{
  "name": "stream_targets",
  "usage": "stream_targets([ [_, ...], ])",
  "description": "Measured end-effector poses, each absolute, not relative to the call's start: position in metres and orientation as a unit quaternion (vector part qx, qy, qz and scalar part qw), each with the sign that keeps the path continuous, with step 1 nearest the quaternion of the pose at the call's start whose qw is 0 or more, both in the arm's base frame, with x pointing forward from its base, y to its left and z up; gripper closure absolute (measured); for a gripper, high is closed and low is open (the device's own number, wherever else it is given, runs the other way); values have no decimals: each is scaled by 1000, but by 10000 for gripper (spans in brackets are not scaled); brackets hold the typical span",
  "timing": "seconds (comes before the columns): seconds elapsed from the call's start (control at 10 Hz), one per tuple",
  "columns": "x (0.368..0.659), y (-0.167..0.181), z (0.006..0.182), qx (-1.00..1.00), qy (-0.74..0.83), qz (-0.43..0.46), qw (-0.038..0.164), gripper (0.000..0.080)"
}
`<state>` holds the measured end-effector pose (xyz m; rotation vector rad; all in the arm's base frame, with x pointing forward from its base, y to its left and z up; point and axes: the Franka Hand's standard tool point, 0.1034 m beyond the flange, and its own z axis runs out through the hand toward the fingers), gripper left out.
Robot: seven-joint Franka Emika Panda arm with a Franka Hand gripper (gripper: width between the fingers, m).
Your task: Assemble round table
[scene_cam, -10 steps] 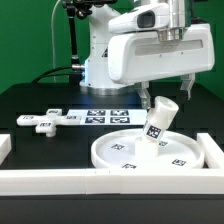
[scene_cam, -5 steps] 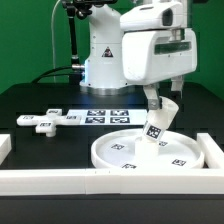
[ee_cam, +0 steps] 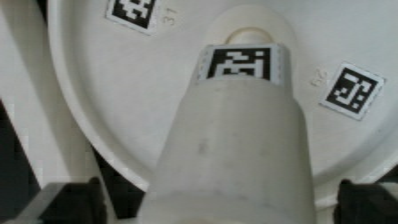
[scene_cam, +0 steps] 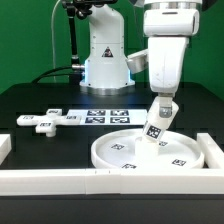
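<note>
Right of centre, the gripper [scene_cam: 164, 104] stands open around the tilted leg [scene_cam: 156, 127] over the disc [scene_cam: 120, 153]; that lean may make it jam or topple.

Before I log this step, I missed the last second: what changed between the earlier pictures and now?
The gripper and the wrist above it swung from lying broad across the exterior view to standing narrow and upright over the leg, fingers open around its upper end; nothing was let go. The leg still leans on the round disc; the cross-shaped foot piece and the marker board did not move.
</note>
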<state>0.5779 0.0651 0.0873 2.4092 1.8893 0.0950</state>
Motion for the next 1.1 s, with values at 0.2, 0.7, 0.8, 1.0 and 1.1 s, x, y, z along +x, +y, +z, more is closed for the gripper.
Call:
stream_targets([
  [0.2,578,58,87,790,611,30,39,279],
  [0.7,578,52,89,795,604,28,37,365],
  [0.8,576,44,89,800,598,23,34,365],
  [1.0,576,25,90,811,584,25,21,373],
  [1.1,576,26,89,810,585,23,23,373],
])
